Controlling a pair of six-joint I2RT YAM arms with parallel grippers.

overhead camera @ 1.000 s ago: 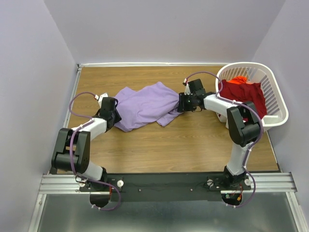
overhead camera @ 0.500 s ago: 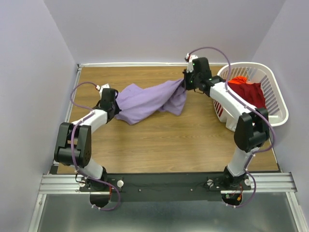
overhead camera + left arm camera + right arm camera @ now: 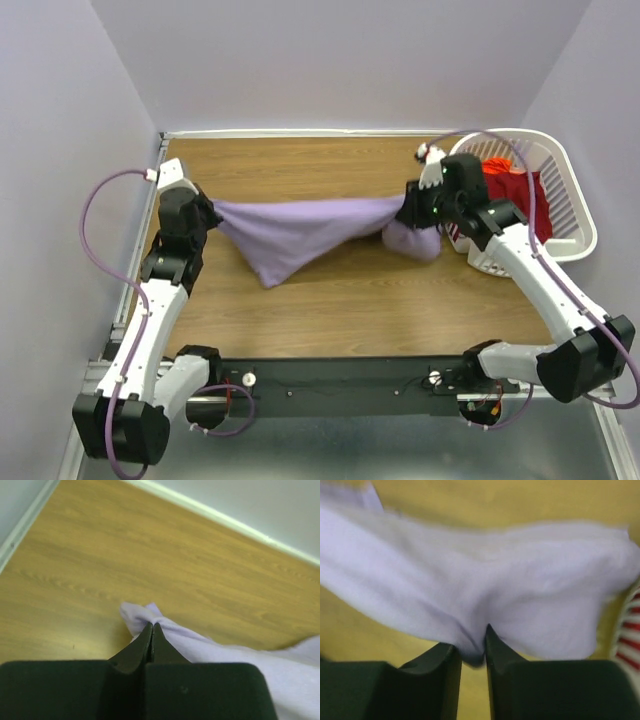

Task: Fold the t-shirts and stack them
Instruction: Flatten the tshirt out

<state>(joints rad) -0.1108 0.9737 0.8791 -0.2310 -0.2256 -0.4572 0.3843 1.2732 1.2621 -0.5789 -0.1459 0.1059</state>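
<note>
The lavender t-shirt [image 3: 300,232] hangs stretched between both grippers above the wooden table [image 3: 330,300], its middle sagging to a point toward the near side. My left gripper [image 3: 205,210] is shut on the shirt's left corner, and a small twist of cloth [image 3: 137,616] pokes out past the tips [image 3: 151,625]. On the right, my other gripper [image 3: 405,212] pinches a fold of the shirt [image 3: 485,590] between slightly parted jaws [image 3: 472,647]. A bunch of cloth droops below it. The deep red t-shirt [image 3: 515,190] lies crumpled in the basket.
The white slatted laundry basket [image 3: 580,215] stands at the table's right rear, just behind the right gripper; its slats [image 3: 630,630] show at the right wrist view's edge. Lavender walls close off the left, back and right sides.
Both arms have lifted and pulled apart, the left gripper outward to the left and the right one toward the basket. The shirt went from a heap on the table to a raised, taut span.
</note>
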